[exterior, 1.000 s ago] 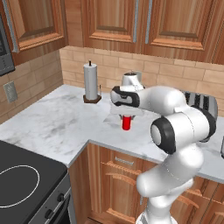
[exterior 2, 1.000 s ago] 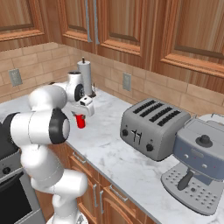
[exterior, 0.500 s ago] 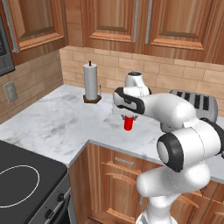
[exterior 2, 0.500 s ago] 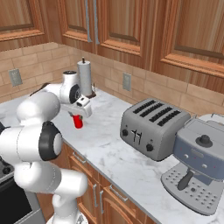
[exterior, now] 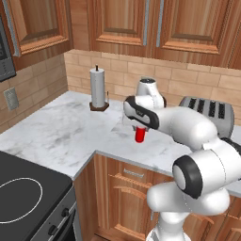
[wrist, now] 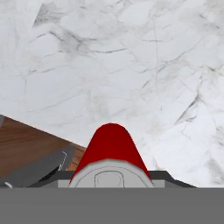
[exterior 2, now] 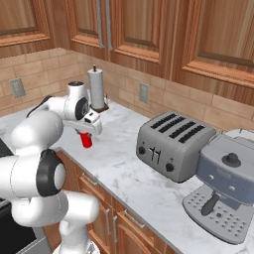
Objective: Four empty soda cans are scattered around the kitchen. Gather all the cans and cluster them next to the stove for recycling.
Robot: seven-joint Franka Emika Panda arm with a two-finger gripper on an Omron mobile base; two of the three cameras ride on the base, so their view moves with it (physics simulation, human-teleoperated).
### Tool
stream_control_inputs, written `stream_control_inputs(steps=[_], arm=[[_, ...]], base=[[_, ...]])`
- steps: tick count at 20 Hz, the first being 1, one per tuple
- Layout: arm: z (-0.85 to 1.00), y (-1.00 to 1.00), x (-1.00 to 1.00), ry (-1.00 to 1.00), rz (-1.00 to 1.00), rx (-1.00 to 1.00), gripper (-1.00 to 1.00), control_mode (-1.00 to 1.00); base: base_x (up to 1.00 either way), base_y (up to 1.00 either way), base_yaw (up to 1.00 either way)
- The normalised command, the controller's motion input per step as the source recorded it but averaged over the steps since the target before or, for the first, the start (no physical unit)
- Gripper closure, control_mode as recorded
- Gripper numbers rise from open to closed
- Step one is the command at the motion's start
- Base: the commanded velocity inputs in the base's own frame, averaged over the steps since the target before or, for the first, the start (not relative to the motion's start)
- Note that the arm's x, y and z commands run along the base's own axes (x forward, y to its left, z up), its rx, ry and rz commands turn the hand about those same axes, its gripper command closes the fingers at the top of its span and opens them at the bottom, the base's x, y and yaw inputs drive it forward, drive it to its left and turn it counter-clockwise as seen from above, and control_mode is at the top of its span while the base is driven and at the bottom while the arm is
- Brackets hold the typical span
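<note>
Gripping red can (exterior: 140,135), claw (exterior: 140,130)

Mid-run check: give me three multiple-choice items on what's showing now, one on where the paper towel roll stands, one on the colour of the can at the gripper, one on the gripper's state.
1. Where is the paper towel holder?
A. on the stove
B. on the counter against the backsplash
C. on top of the toaster

2. What colour is the soda can at the gripper?
A. blue
B. green
C. red

3. What is the gripper's state?
A. shut on the can
B. wide open over bare counter
C. holding the toaster

Key:
1 B: the paper towel holder stands on the marble counter by the brick backsplash, apart from the toaster.
2 C: the soda can is red with a silver top.
3 A: the gripper is closed around the can's top, as the hand view shows.
</note>
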Motion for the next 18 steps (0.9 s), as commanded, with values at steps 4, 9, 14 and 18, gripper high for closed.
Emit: stream_control_inputs(steps=[4,9,14,18], arm=[[0.04,-0.05,-0.22,0.0,0.02,0.0,1.0,-1.0],[0.12,-0.04,-0.15,-0.01,0.02,0.0,1.0,-1.0],[0.11,0.0,-0.14,-0.01,0.02,0.0,1.0,-1.0],[0.03,0.0,-0.04,0.0,0.01,0.0,1.0,1.0]], base=[[0.0,0.0,0.0],[0.0,0.0,0.0],[0.0,0.0,0.0],[-0.07,0.0,0.01]])
